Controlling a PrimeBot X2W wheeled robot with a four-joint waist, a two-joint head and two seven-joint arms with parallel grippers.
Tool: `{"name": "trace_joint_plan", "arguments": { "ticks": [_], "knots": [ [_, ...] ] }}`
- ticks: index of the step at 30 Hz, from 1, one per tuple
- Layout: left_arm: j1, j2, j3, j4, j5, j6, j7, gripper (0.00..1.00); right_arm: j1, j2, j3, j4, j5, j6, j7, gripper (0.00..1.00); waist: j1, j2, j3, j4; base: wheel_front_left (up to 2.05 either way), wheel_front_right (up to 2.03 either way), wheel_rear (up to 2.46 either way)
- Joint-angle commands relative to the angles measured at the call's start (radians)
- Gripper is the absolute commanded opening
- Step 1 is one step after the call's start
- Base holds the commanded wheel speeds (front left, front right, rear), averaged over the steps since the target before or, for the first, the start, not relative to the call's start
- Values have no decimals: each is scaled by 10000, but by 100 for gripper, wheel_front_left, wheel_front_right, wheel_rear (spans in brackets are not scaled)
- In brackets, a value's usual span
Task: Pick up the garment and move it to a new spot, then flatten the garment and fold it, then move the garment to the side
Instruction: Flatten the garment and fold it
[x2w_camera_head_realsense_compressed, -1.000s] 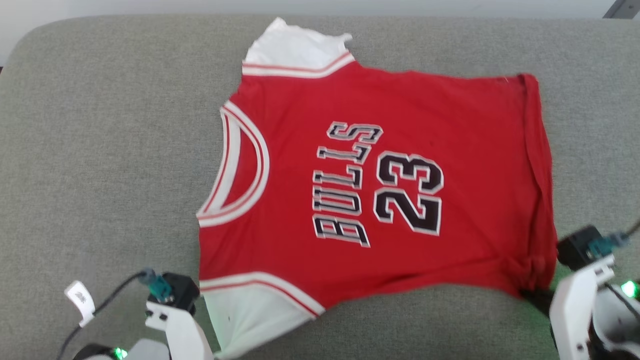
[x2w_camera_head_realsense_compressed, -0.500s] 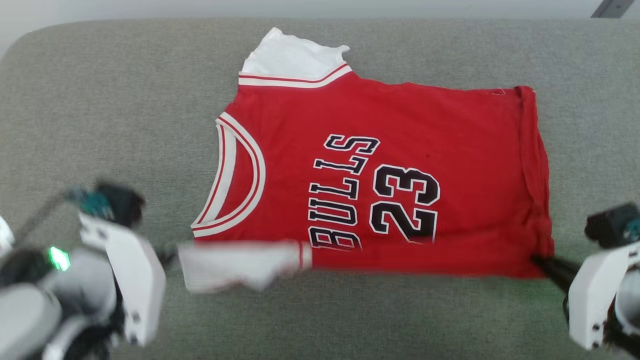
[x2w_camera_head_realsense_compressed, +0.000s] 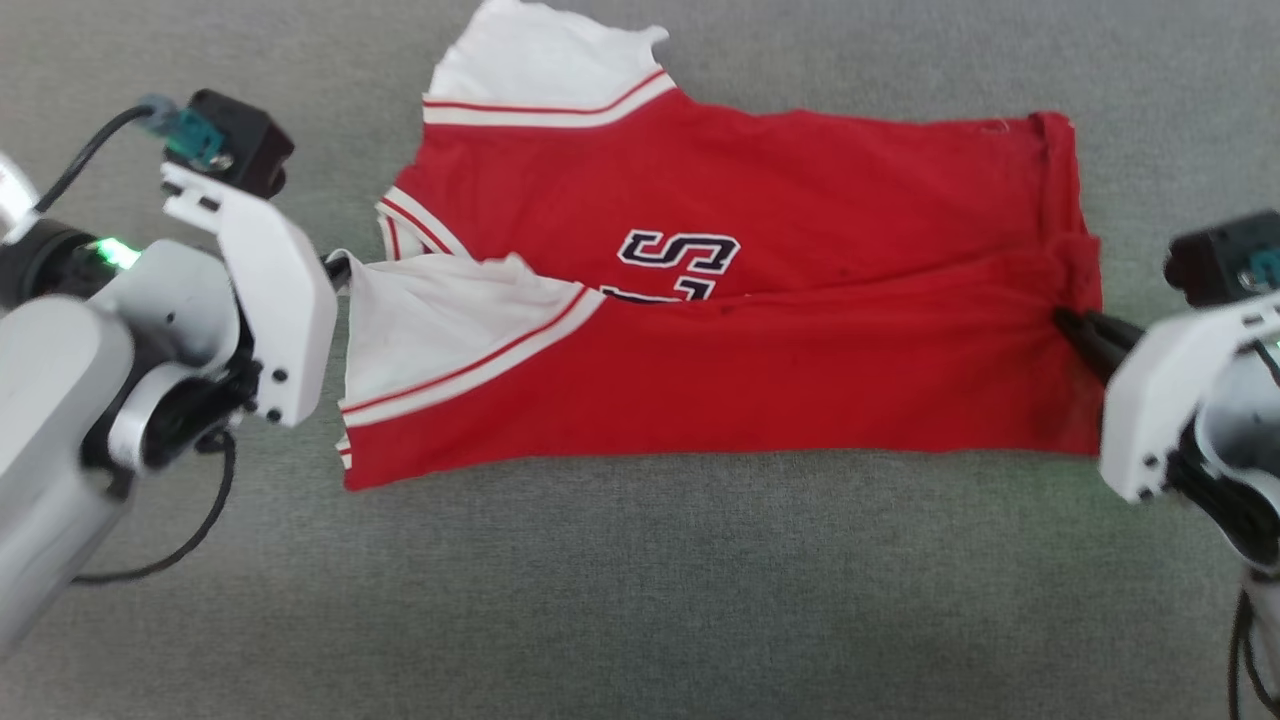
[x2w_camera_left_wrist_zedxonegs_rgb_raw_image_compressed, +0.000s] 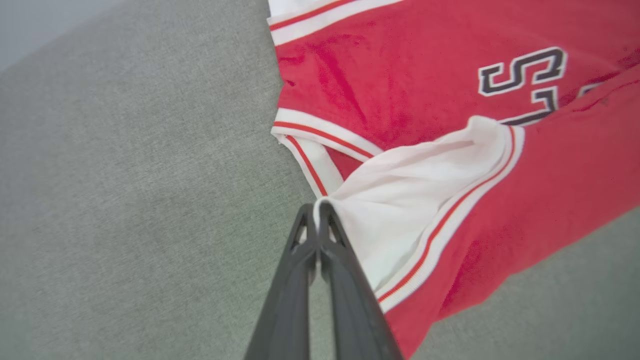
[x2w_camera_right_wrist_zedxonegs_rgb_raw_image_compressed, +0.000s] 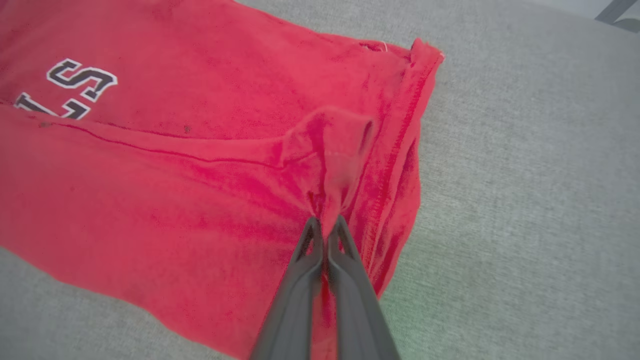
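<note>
Garment (x2w_camera_head_realsense_compressed: 760, 390): soft, light, limp jersey, half-folded, centre frame on grey fabric surface (x2w_camera_head_realsense_compressed: 640, 600); my left fingers (x2w_camera_left_wrist_zedxonegs_rgb_raw_image_compressed: 295, 285) pinch white sleeve (x2w_camera_head_realsense_compressed: 420, 310), right fingers (x2w_camera_right_wrist_zedxonegs_rgb_raw_image_compressed: 300, 285) pinch hem corner (x2w_camera_head_realsense_compressed: 1062, 290), which I judge good holds

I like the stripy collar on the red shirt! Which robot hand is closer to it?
Left. The left fingers pinch the white sleeve right beside the collar; the right fingers pinch the far hem of the garment.

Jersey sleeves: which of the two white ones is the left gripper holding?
The near sleeve, folded over the collar, its corner pinched in the left gripper. The far sleeve lies flat on the cushion, untouched.
</note>
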Motion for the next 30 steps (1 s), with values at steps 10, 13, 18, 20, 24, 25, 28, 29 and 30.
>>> {"name": "trace_joint_plan", "arguments": {
  "ticks": [10,13,18,20,24,25,28,29,30],
  "knots": [
    [-792,-1665,-399,3791,-443,-1175,243,0,-1494,381,1164,2168,-260,-3,-484,0,0,0,601,-307,0,0,0],
    [-794,-1992,-526,4612,-491,-1426,385,0,-1727,488,1415,2542,-179,-3,-531,16,0,0,601,-367,0,0,0],
    [-1187,-2150,-315,5135,-476,-1576,-8,100,-1886,546,1372,2662,-100,-3,-836,100,0,0,444,-363,0,0,0],
    [-1263,-2081,-297,5025,-433,-1604,-73,100,-1795,528,1219,2538,-84,-3,-1001,100,0,0,341,-325,0,0,0],
    [-1186,-1816,-168,4538,-483,-1404,-115,100,-1455,554,669,2048,-300,-3,-1421,100,0,0,160,-245,0,0,0],
    [-1102,-1730,-90,4346,-574,-1317,-132,100,-1313,545,540,1853,-400,-3,-1526,100,0,0,116,-226,0,0,0],
    [-826,-1350,134,3653,-727,-929,-186,100,-872,727,28,1265,-644,-2,-1831,100,0,0,17,-204,0,0,0],
    [-700,-1212,186,3339,-773,-789,-157,100,-698,779,-117,1061,-739,-3,-1909,100,0,0,-10,-204,0,0,0],
    [-568,-1060,206,3004,-798,-641,-104,100,-528,855,-301,828,-832,-3,-2031,100,0,0,-33,-205,0,0,0]
  ]
}}
